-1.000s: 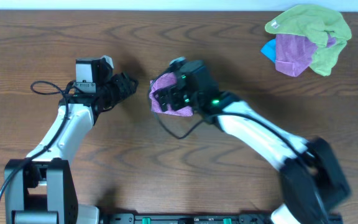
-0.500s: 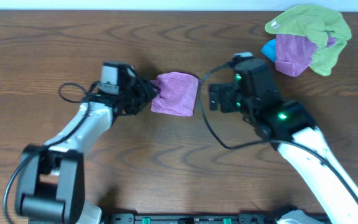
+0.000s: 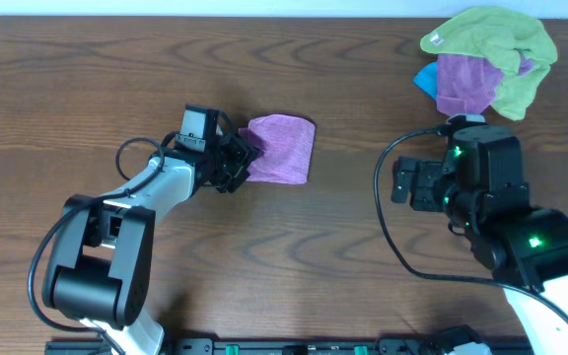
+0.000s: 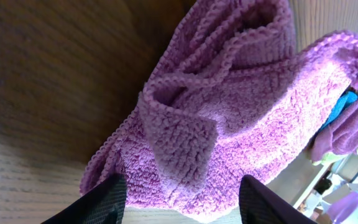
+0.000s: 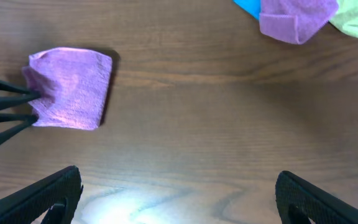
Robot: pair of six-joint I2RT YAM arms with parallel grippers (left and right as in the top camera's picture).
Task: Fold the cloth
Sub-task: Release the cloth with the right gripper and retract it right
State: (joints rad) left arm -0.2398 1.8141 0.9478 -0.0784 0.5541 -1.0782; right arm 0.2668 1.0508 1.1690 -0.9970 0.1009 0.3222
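Purple folded cloth (image 3: pixel 282 148) at left end effector (image 3: pixel 245 162)

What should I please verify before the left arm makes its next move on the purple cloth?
1. Purple cloth lies folded on the table: ok, a compact rectangle.
2. Fold is tidy: not ok, the left wrist view shows a rumpled flap at the edge nearest the fingers.
3. Left gripper is open: ok, its fingers are spread at the cloth's left edge.
4. Left fingers are free of the fabric: cannot tell, they sit right against it.
5. Right gripper is out of the way: ok, open, empty and well to the cloth's right.
6. Spare cloth pile is kept separate: ok, in the far corner.
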